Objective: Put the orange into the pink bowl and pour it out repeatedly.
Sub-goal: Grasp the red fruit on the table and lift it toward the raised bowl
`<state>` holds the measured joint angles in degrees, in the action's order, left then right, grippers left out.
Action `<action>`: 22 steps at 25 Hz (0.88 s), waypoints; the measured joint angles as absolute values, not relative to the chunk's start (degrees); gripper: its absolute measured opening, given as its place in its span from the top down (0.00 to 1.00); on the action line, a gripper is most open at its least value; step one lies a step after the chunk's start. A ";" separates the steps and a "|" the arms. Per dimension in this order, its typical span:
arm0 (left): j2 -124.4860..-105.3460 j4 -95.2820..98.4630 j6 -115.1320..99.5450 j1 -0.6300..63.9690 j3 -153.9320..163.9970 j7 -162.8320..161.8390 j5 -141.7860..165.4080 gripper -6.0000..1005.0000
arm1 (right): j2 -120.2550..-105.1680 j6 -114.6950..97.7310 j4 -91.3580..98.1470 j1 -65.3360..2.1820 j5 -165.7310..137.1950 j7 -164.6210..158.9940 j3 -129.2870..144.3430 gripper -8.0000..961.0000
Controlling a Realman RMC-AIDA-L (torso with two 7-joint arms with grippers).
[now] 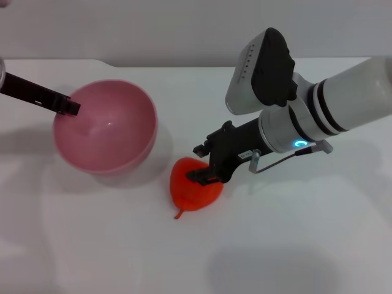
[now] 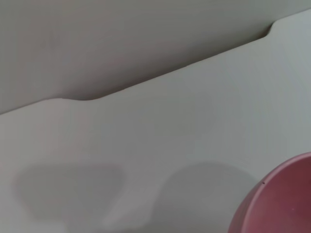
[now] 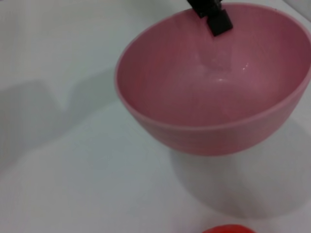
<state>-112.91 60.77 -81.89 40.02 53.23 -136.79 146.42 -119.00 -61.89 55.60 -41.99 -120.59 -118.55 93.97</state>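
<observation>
The orange (image 1: 193, 184) lies on the white table (image 1: 294, 245) just right of the pink bowl (image 1: 105, 127), with the right gripper (image 1: 208, 174) above it, jaws open. Its red stem points toward the near edge, long axis running near to far, with bare table around. The left gripper (image 1: 68, 108) holds the bowl's far-left rim, jaws clamped on it.
</observation>
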 joint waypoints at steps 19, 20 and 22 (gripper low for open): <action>-113.49 61.22 -82.29 40.51 54.29 -136.86 146.43 0.95 | -119.45 -53.80 48.34 -45.27 -119.96 -124.10 99.73 0.53; -113.49 61.25 -82.29 40.52 54.29 -136.85 146.43 0.95 | -119.44 -53.79 48.42 -45.24 -119.96 -124.24 99.74 0.54; -113.49 61.27 -82.29 40.52 54.31 -136.80 146.43 0.95 | -119.40 -53.80 48.57 -45.20 -119.96 -124.31 99.75 0.56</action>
<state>-113.49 61.27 -82.29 40.52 54.31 -136.80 146.43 -119.40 -53.80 48.57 -45.20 -119.96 -124.31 99.75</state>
